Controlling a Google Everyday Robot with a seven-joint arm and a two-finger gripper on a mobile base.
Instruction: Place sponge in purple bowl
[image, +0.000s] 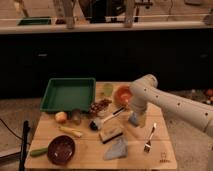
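Observation:
The blue-grey sponge (134, 120) lies on the wooden table right of centre, just below the orange bowl (122, 95). My gripper (135, 116) hangs from the white arm (165, 102), which reaches in from the right, and it sits right over the sponge, hiding part of it. The purple bowl (61, 149) stands at the table's front left, far from the gripper, with a dark glossy inside.
A green tray (69, 93) is at the back left. A tan block with a black base (111, 133), a pale-blue cloth (117, 148), a dish brush (102, 120), a yellow fruit (61, 116) and food bits lie between sponge and purple bowl, and a fork right of the sponge.

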